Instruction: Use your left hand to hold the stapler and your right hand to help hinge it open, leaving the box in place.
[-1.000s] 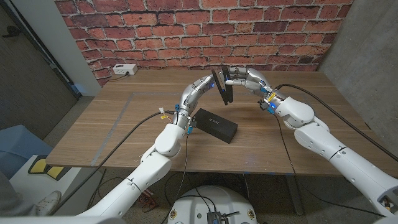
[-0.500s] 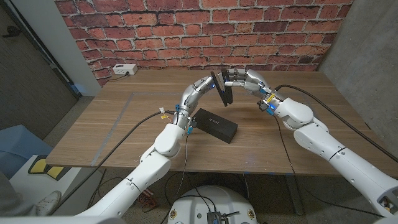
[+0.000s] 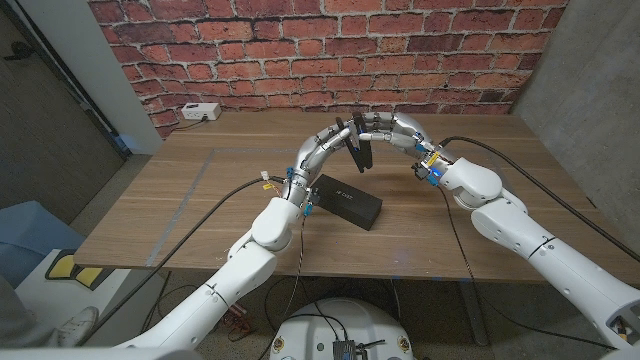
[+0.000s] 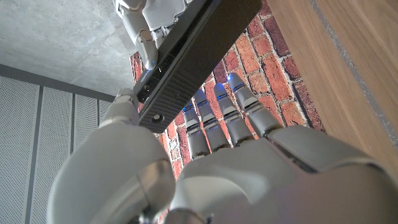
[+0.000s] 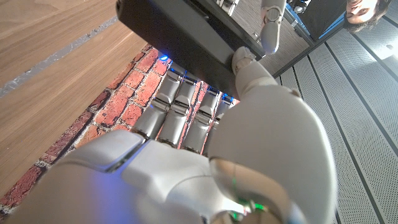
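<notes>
Right now the stapler (image 3: 357, 143) is up in the air above the far middle of the table (image 3: 200, 200), held in the right hand and well clear of the wood. The left hand (image 3: 335, 137) is still part open around it from one side, its fingers (image 4: 217, 118) reaching up along the black ribbed body with the thumb on the other face, which looks like the start of the steadying hold the task asks of that hand. The right hand (image 3: 388, 127) meets it from the opposite side, its fingers (image 5: 180, 106) pressed up against the dark underside and the thumb hooked on an edge, a placement that suits prying one half away from the other.

In the head view the stapler seems to show two dark bars splayed a little apart, so the hinge may already be partly open, though at that size I cannot be sure. The hinge itself is hidden behind the fingers. The left wrist view shows the stapler's near end.

A black box (image 3: 346, 201) lies on the table nearer the robot, below the raised hands and apart from them, where it is meant to stay. A white power strip (image 3: 200, 112) sits at the far left edge by the brick wall.
</notes>
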Controlling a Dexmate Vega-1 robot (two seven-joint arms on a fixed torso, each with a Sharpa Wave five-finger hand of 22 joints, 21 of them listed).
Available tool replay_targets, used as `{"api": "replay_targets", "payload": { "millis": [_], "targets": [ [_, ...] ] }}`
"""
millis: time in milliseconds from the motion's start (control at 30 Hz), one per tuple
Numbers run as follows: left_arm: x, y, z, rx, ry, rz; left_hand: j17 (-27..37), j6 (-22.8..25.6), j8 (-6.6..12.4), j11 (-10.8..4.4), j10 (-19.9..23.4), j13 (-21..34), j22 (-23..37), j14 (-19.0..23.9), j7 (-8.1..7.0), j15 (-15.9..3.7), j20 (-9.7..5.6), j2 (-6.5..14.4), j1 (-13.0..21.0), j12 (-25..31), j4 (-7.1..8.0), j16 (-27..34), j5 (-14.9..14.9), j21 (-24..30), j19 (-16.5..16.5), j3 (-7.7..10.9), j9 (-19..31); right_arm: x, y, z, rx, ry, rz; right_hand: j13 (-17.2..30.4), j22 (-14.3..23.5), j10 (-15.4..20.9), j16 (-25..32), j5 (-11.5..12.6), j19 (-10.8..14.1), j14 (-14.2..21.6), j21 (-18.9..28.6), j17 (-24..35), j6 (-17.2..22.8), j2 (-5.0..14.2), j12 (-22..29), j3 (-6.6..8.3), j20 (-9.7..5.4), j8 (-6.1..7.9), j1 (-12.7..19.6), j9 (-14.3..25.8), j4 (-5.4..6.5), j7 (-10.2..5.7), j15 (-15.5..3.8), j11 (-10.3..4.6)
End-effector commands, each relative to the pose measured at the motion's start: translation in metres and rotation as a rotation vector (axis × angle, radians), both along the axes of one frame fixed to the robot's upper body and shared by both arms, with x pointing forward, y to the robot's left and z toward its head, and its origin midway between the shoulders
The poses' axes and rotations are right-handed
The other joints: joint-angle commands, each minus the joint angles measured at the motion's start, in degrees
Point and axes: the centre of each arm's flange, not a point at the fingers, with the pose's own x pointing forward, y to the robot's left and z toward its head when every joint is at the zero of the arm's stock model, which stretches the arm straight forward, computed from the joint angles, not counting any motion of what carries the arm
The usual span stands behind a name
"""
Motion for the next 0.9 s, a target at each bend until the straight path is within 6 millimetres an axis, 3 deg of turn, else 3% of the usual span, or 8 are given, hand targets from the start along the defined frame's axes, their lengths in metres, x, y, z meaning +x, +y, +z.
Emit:
{"api": "replay_targets", "payload": {
  "millis": [33,200,333,400,500,567,700,900],
  "targets": [
    [0.0013,-0.0049,-0.0004,0.005,0.006,-0.001,0.3,0.7,0.52,-0.33,0.3,0.3,0.3,1.5,-0.36,-8.85,0.32,0.9,1.2,0.1,0.23,0.9,0.2,0.2,0.9,0.7,0.2,0.0001,0.0004,0.0003,0.007,0.001,0.0,17.2,0.1,2.3,0.2,0.6,-0.3,5.8,0.7,0.2,0.9,3.1,2.3,2.66,-6.15,0.39,-2.5,0.3,2.06,0.06,-11.75,-1.83],
    [0.0004,-0.0048,-0.0014,-0.005,0.01,0.017,0.9,1.9,1.08,-0.64,2.0,0.7,0.6,5.1,-0.33,-9.47,0.29,4.0,2.9,1.0,0.67,2.2,0.1,0.7,2.3,1.53,0.3,0.0005,0.0004,0.0,0.009,0.005,0.003,17.3,0.1,2.3,0.2,0.6,-0.4,5.8,0.8,0.2,0.9,3.09,2.3,2.72,-6.16,0.4,-2.5,0.3,2.01,0.02,-11.81,-1.83],
    [-0.0009,-0.0049,-0.0021,-0.023,0.01,0.035,1.1,4.1,1.87,-1.31,4.0,1.2,1.2,7.1,-1.18,-9.83,-2.59,5.7,5.3,1.9,0.32,2.6,0.0,3.1,7.6,1.92,0.5,0.0009,0.0013,-0.0008,0.009,0.01,0.005,17.2,0.1,2.2,0.2,0.6,-0.4,5.8,0.8,0.2,0.9,3.1,2.2,2.73,-6.15,0.39,-2.6,0.3,2.02,-0.04,-11.79,-1.83],
    [-0.0013,-0.0049,-0.0025,-0.035,0.014,0.04,1.3,5.6,2.39,-1.62,5.3,1.4,1.4,8.0,-2.41,-10.02,-3.64,6.5,6.2,2.5,0.31,2.8,0.0,4.1,9.4,2.17,0.6,0.0006,0.0017,-0.0011,0.007,0.008,0.006,17.2,0.1,2.2,0.2,0.6,-0.4,5.8,0.9,0.2,0.9,3.09,2.2,2.73,-6.15,0.39,-2.6,0.3,2.02,-0.04,-11.78,-1.77],
    [-0.002,-0.0051,-0.0035,-0.046,0.021,0.048,1.7,7.8,3.06,-1.95,7.8,1.8,1.9,10.8,-2.82,-10.35,-5.04,7.9,7.6,3.5,0.26,3.6,0.1,5.8,12.5,2.58,0.7,0.0,0.0024,-0.0011,0.005,0.006,0.007,17.2,0.1,2.3,0.1,0.6,-0.5,5.7,0.9,0.2,0.9,3.06,2.2,2.75,-6.15,0.4,-2.6,0.3,2.0,-0.06,-11.79,-1.82],
    [-0.0025,-0.0052,-0.0041,-0.051,0.026,0.056,1.8,8.7,3.29,-2.09,8.6,2.0,2.1,12.1,-2.27,-10.6,-5.77,8.4,8.7,3.8,0.0,3.9,0.1,6.8,13.9,2.9,0.7,0.0001,0.0026,-0.0011,0.005,0.007,0.006,17.2,0.1,2.3,0.1,0.6,-0.5,5.8,1.0,0.2,0.9,3.08,2.1,2.76,-6.15,0.4,-2.6,0.3,2.01,-0.06,-11.78,-1.82],
    [-0.0033,-0.0054,-0.0063,-0.076,0.032,0.061,1.8,10.1,3.91,-2.1,10.0,2.3,3.1,13.9,-1.62,-10.73,-6.89,9.5,10.9,4.3,-0.29,4.1,0.2,8.6,15.4,3.42,1.2,0.0005,0.0027,-0.0014,0.002,0.01,0.003,17.3,0.1,2.3,0.1,0.6,-0.6,5.8,1.0,0.2,0.9,3.07,2.1,2.76,-6.07,0.39,-2.7,0.3,2.0,-0.07,-11.75,-1.78],
    [-0.0036,-0.0051,-0.009,-0.096,0.043,0.059,1.9,13.2,4.89,-2.12,13.1,2.9,4.7,17.0,-2.0,-10.7,-7.43,13.2,12.7,5.4,0.61,4.5,0.4,11.0,16.2,4.6,1.3,0.0007,0.0039,-0.0012,-0.011,0.008,0.004,17.3,0.1,2.3,0.1,0.6,-0.6,5.8,1.2,0.2,0.9,3.05,2.1,2.77,-6.13,0.4,-2.8,0.3,1.98,-0.13,-11.77,-1.79]
  ]
}}
